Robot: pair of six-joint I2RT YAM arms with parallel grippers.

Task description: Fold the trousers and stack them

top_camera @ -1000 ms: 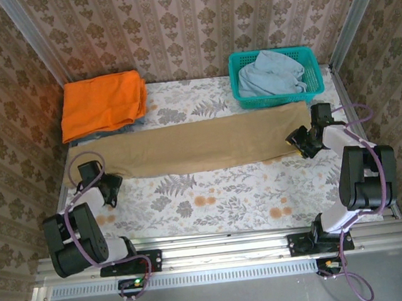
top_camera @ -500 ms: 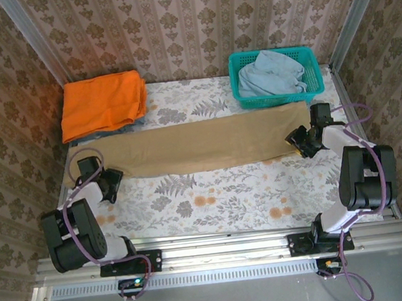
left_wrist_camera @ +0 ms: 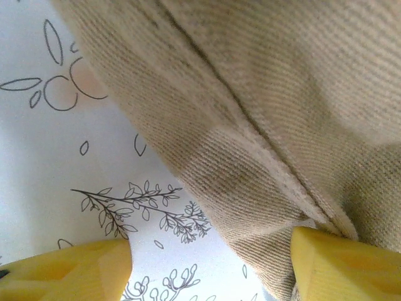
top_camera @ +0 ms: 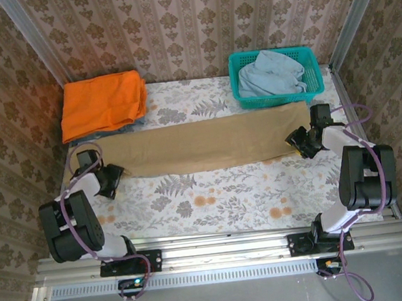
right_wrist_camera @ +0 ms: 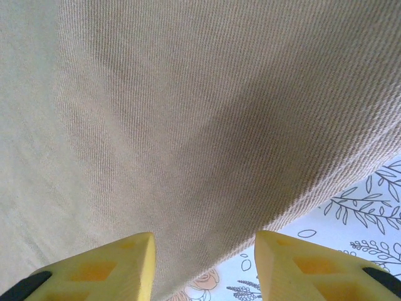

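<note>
Floral table (top_camera: 212, 192), trousers (top_camera: 207, 144) flat, left fingers (left_wrist_camera: 69, 269) spread wider, nearer hem, right fingers (right_wrist_camera: 100, 269) apart over cloth

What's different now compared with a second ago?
The left end effector edged forward to the left end of the tan cloth trousers, its jaws open. Nothing was picked up. The trousers and the right end effector at their other end stayed put.

Left gripper (top_camera: 112, 178) wider, nearer trousers (top_camera: 207, 144)

trousers (top_camera: 207, 144) across table (top_camera: 227, 191) middle, basket (top_camera: 275, 100) behind right, folded garment (top_camera: 102, 103) behind left
</note>
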